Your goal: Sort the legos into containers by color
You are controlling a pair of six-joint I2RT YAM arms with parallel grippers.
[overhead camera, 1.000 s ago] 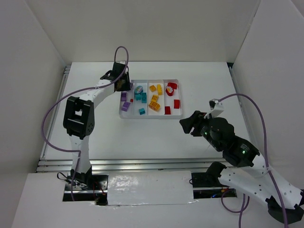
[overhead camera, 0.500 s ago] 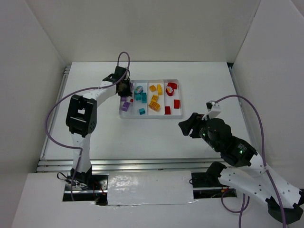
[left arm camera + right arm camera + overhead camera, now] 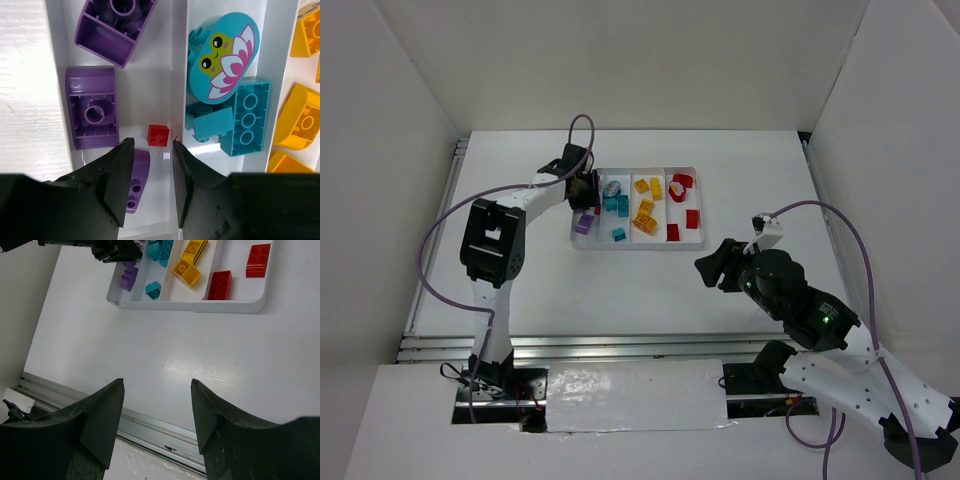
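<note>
The white tray (image 3: 635,247) holds the legos in four compartments: purple (image 3: 584,224), teal (image 3: 618,234), yellow (image 3: 645,222) and red (image 3: 672,232). My left gripper (image 3: 585,190) hangs over the purple compartment. In the left wrist view it (image 3: 151,150) is open with nothing between its jaws. A tiny red brick (image 3: 158,135) lies just beyond the tips, beside the divider (image 3: 179,75), among purple bricks (image 3: 92,107). My right gripper (image 3: 712,265) stands open and empty above bare table, near the tray's near right corner.
A round teal lotus piece (image 3: 225,57) and a teal brick (image 3: 247,117) lie across the divider. Yellow bricks (image 3: 295,122) fill the compartment after that. In the right wrist view the tray's rim (image 3: 190,306) is far ahead of the open gripper (image 3: 157,385). A metal rail (image 3: 620,345) borders the table's near edge.
My left gripper has moved nearer and rightward over the purple compartment; its jaws widened slightly. The small red brick still lies in the tray. The right arm barely moved.
</note>
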